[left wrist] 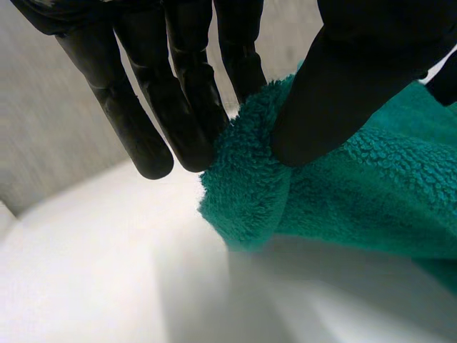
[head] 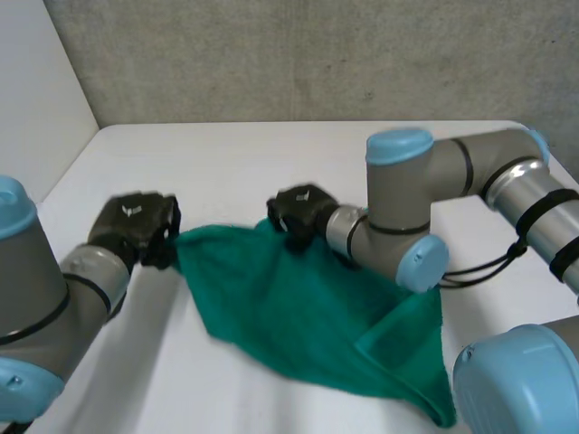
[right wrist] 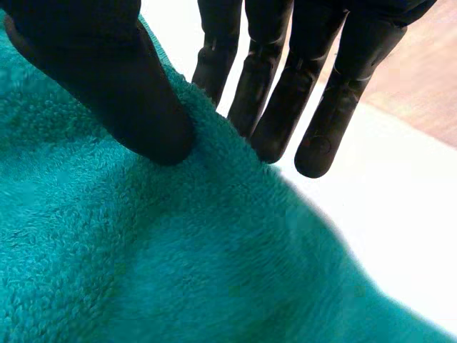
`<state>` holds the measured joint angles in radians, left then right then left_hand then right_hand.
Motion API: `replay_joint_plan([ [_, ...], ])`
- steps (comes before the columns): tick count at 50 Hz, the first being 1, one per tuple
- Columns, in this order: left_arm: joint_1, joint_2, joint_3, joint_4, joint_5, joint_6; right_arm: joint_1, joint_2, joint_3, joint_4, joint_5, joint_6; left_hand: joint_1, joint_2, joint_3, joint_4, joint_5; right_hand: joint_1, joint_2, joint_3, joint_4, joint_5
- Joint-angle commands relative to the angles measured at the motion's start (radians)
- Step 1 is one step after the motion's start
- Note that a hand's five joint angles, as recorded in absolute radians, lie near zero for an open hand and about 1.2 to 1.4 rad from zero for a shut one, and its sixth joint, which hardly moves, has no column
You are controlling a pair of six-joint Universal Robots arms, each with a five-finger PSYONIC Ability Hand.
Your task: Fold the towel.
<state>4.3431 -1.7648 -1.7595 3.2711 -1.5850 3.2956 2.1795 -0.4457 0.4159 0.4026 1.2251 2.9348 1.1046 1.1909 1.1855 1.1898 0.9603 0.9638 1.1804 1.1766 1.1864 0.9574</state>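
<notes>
A green towel [head: 308, 316] lies partly lifted on the white table [head: 226, 172], its far edge stretched between my two hands. My left hand [head: 136, 226] pinches the towel's far left corner [left wrist: 243, 179] between thumb and fingers. My right hand [head: 303, 215] grips the far edge partway along, thumb pressed on the towel [right wrist: 178, 257] against the fingers [right wrist: 321, 121]. The near right part of the towel lies folded over itself on the table, by my right arm [head: 425, 208].
A grey wall [head: 298, 59] stands behind the table's far edge, and a white wall [head: 36, 99] runs along the left. Bare table surface stretches beyond the towel and to its near left.
</notes>
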Motion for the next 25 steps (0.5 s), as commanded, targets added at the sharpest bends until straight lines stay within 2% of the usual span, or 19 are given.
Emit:
replay_joint_plan([
  [1,-0.01,0.018,0.216,0.094,-0.007,0.004,-0.009,-0.147,-0.18,-0.056,0.175,0.047,0.292,0.205,0.211,0.206,0.261,0.432,0.216,0.22,0.21,0.264],
  [4,-0.028,0.01,0.368,0.105,-0.012,0.001,-0.015,-0.226,-0.178,-0.132,0.212,0.047,0.292,0.205,0.211,0.206,0.261,0.432,0.216,0.22,0.21,0.264],
  [6,-0.037,0.005,0.469,0.114,-0.02,-0.002,-0.024,-0.309,-0.145,-0.229,0.275,0.047,0.292,0.205,0.211,0.206,0.261,0.432,0.216,0.22,0.21,0.264],
  [9,-0.049,0.004,0.532,0.154,-0.035,0.001,-0.065,-0.439,-0.06,-0.322,0.303,0.035,0.292,0.205,0.211,0.206,0.261,0.432,0.216,0.22,0.21,0.264],
  [12,-0.06,0.01,0.548,0.238,-0.062,0.001,-0.089,-0.548,0.03,-0.334,0.251,0.023,0.292,0.205,0.211,0.206,0.261,0.432,0.216,0.22,0.21,0.264],
  [13,-0.068,0.011,0.539,0.264,-0.067,0.001,-0.096,-0.604,0.111,-0.338,0.196,0.007,0.292,0.205,0.211,0.206,0.261,0.432,0.216,0.22,0.21,0.264],
  [14,-0.068,0.012,0.538,0.265,-0.067,0.001,-0.096,-0.605,0.112,-0.338,0.195,0.007,0.292,0.205,0.211,0.206,0.261,0.432,0.216,0.22,0.21,0.264],
  [17,-0.092,0.022,0.43,0.248,-0.069,0.002,-0.089,-0.7,0.339,-0.332,0.061,-0.078,0.292,0.205,0.211,0.206,0.261,0.432,0.216,0.22,0.21,0.264],
  [20,-0.109,0.041,0.339,0.219,-0.07,0.006,-0.086,-0.752,0.492,-0.317,0.037,-0.158,0.292,0.205,0.211,0.206,0.261,0.432,0.216,0.22,0.21,0.264],
  [21,-0.117,0.053,0.272,0.199,-0.07,0.004,-0.084,-0.78,0.599,-0.303,0.04,-0.211,0.292,0.205,0.211,0.206,0.261,0.432,0.216,0.22,0.21,0.264],
  [25,-0.12,0.074,0.084,0.174,-0.064,0.007,-0.084,-0.795,0.814,-0.26,0.047,-0.31,0.292,0.205,0.211,0.206,0.261,0.432,0.216,0.22,0.21,0.264],
])
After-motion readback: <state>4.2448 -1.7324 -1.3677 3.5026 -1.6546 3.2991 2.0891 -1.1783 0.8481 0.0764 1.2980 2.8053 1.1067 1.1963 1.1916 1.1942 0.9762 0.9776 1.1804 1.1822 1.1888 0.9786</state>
